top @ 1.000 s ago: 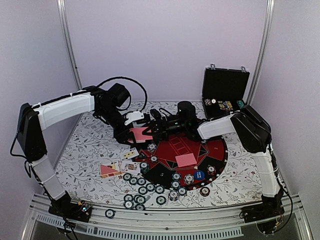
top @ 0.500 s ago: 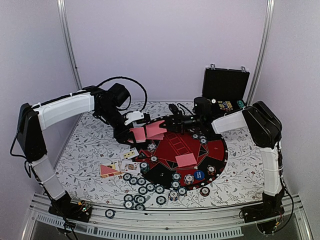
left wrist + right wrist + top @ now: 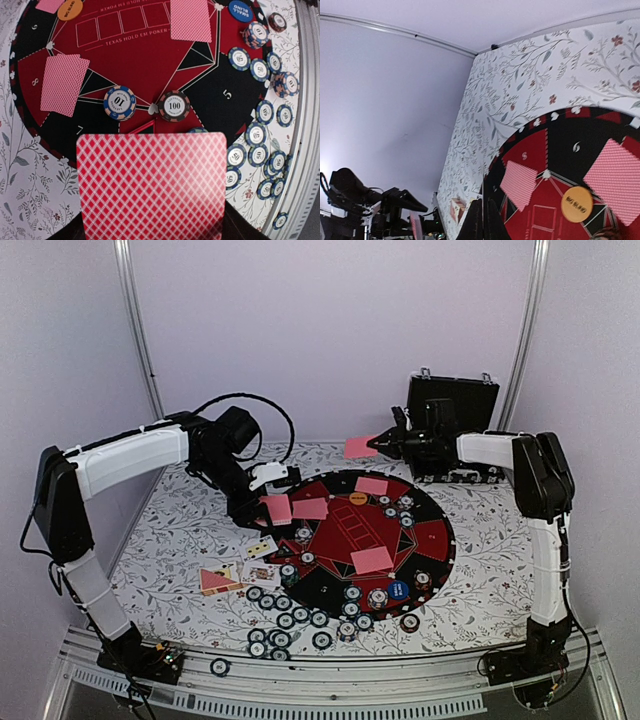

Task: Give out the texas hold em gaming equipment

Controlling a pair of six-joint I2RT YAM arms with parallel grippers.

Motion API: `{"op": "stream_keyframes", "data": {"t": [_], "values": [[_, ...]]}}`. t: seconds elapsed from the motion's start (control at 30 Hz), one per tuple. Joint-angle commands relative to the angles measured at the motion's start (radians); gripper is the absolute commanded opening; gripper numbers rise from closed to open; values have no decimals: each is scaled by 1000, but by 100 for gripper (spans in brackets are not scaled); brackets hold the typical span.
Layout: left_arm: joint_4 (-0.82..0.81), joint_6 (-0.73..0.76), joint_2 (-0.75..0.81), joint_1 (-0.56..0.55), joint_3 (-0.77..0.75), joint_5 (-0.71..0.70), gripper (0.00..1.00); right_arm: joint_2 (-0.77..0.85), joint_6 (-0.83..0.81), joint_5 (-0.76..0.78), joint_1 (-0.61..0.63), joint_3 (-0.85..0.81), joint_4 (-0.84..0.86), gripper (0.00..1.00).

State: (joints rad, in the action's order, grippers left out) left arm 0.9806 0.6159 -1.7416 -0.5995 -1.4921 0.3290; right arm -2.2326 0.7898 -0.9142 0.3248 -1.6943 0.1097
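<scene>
My left gripper [image 3: 260,503] hovers over the left rim of the round mat [image 3: 432,540], holding a deck of pink-red-backed playing cards [image 3: 276,508]. The deck [image 3: 152,182] fills the lower left wrist view and hides the fingers. My right gripper [image 3: 377,444] is raised at the back, in front of the case, and is shut on a card [image 3: 358,447]. In the right wrist view this card shows only as a thin edge between the fingers [image 3: 475,222]. At least four cards [image 3: 310,508] [image 3: 372,486] [image 3: 371,560] lie face down on the mat. Poker chips [image 3: 285,620] are spread along its front.
A black hinged case [image 3: 450,410] stands open at the back right, close behind my right gripper. Face-up cards [image 3: 262,548] and a red card [image 3: 218,581] lie left of the mat. An orange disc [image 3: 358,498] and a blue disc [image 3: 398,590] sit on the mat.
My right gripper closed on a card at the left gripper, then swung up and back to the right with it, towards the case. The left arm has stayed still.
</scene>
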Motion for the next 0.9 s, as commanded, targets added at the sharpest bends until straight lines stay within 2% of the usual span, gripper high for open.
{"op": "stream_keyframes", "data": {"t": [0.0, 0.17, 0.43, 0.57, 0.8, 0.87], "values": [[-4, -4, 12, -2, -19, 21, 16, -102, -182, 153, -17, -104, -239, 3], [-2, -5, 10, -2, -20, 20, 16, -180, -201, 200, -35, -177, -267, 4], [3, -10, 13, -3, -22, 24, 16, -242, -210, 251, -41, -205, -282, 9], [4, -8, 18, -3, -17, 23, 16, -241, -222, 279, -43, -206, -297, 20], [-3, -11, 13, -5, -16, 32, 16, -166, -259, 344, -43, -206, -340, 48], [-3, -14, 11, -5, -14, 34, 16, -126, -280, 369, -43, -202, -362, 50]]}}
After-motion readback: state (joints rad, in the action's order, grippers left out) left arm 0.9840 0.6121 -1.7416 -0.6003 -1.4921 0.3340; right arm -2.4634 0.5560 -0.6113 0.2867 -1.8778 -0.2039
